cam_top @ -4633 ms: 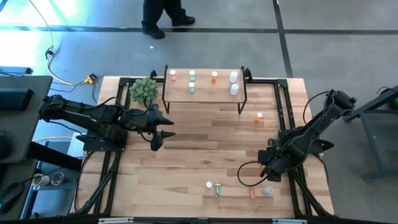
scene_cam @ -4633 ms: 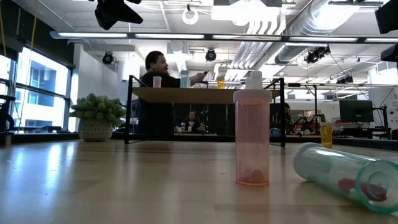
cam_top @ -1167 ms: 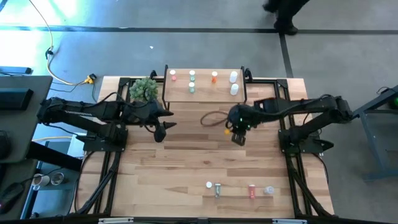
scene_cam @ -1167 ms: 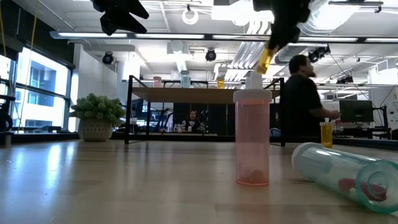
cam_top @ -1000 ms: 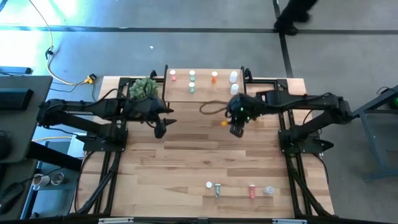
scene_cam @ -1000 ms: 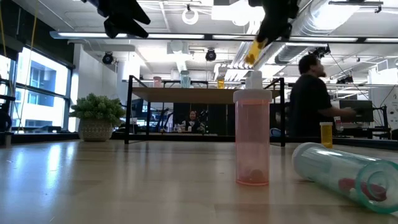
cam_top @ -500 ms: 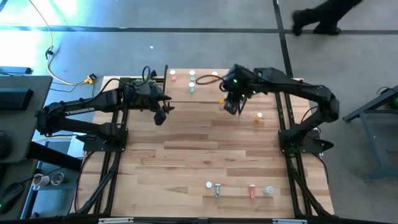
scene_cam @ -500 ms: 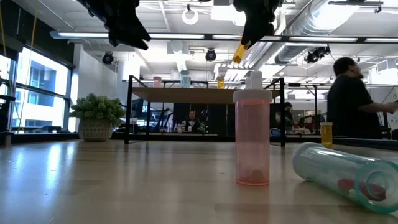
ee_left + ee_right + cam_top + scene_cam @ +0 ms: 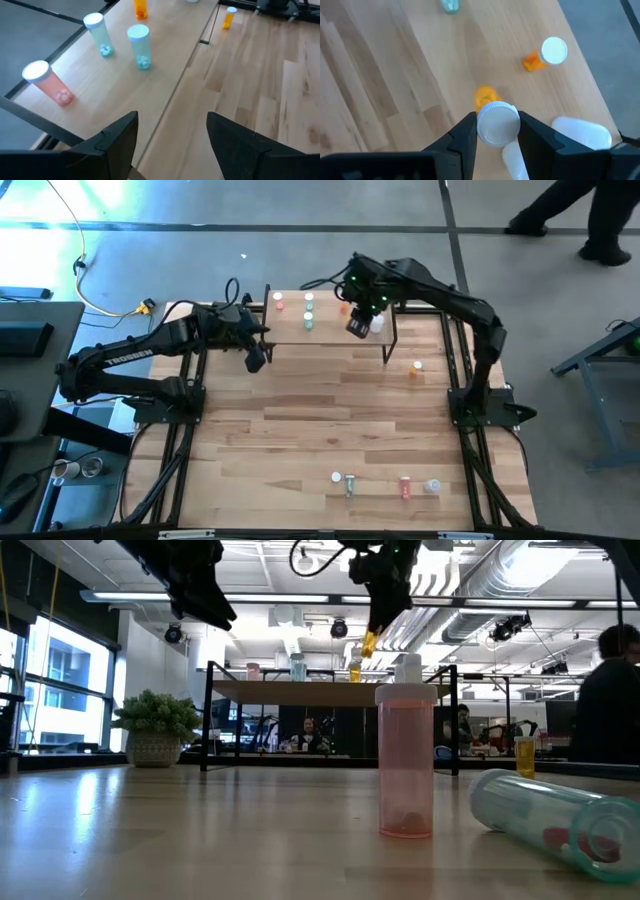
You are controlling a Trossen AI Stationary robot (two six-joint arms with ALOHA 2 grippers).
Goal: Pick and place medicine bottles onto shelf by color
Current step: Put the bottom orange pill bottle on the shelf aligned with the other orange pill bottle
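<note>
The shelf [image 9: 330, 332] stands at the table's far edge. On its top stand a pink bottle [image 9: 47, 82], two green ones [image 9: 140, 47], an orange one [image 9: 545, 54] and two white ones [image 9: 376, 315]. My right gripper [image 9: 358, 326] hovers over the shelf's right half, shut on another orange bottle [image 9: 370, 643]. My left gripper [image 9: 255, 360] stands open in the air off the shelf's left end, with nothing between its fingers [image 9: 117, 142]. A further orange bottle [image 9: 416, 367] stands on the table to the right of the shelf. My right gripper pinches the orange bottle at its white-capped top [image 9: 498, 129] between its two fingers. The fingers come from above, slanting down. The bottle's orange body [image 9: 485, 95] hangs below them, tilted, clear of the shelf top.
Near the front edge are several more bottles, among them a pink one standing [image 9: 405, 760] and a green one lying [image 9: 555, 815]. A potted plant [image 9: 155, 725] sits left of the shelf, under my left arm. A person [image 9: 590, 220] walks beyond the table's far right.
My right gripper has shut on the orange bottle and carried it up and toward the far edge, from over the table to over the shelf's right half. My left gripper has swung toward the far edge, closer to the shelf's left end, still open.
</note>
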